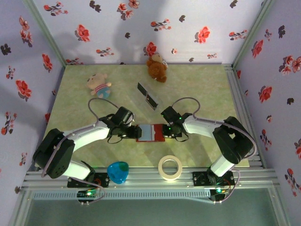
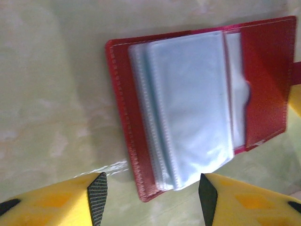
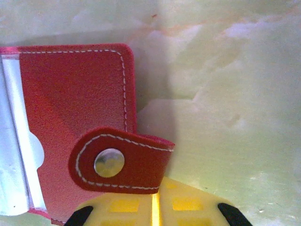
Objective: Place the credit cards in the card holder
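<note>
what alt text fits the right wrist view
An open red card holder lies on a pale green table, its snap tab with a metal stud in the foreground. The right gripper, yellow fingers shut together, sits just under the tab.

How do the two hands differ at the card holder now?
The left hand is open, the card holder's edge between its fingers; the right hand is shut by the snap strap. The left is at the holder's left end, the right at its right end. Both have yellow fingers.
</note>
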